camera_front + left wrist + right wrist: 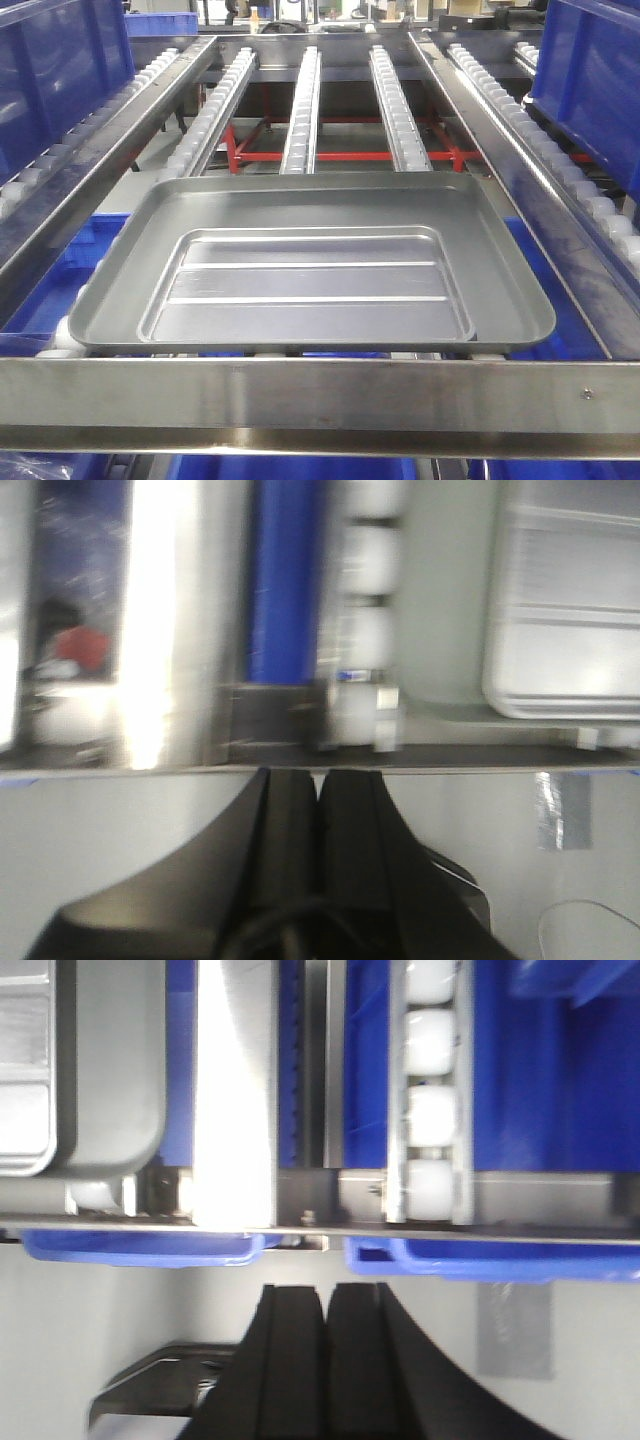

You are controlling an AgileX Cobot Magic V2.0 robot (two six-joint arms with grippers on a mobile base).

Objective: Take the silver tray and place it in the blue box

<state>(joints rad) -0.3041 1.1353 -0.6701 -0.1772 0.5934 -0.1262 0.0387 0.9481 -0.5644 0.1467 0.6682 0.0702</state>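
- Silver tray (310, 265) lies flat and upright on the white rollers of a conveyor rack, at the near end of the middle lane.
- Its near rim sits just behind the rack's steel front bar (320, 400); its recessed centre panel shows two long parallel ridges.
- Three roller rails (303, 100) run away from the tray's far edge, with a red frame (340, 156) visible below them.
- Blue boxes stand on the side lanes, one at upper left (50, 60) and one at upper right (590, 60); more blue boxes (85, 250) show beneath the rack.
- Left claw (318, 780) is closed and holds nothing, its black fingers (290, 810) pressed together, below the front bar and apart from the tray, which shows at upper right in this blurred view.
- Right claw (327, 1295) is likewise closed and holds nothing, below the bar, with the tray's corner at upper left.
- Neither claw touches the tray.
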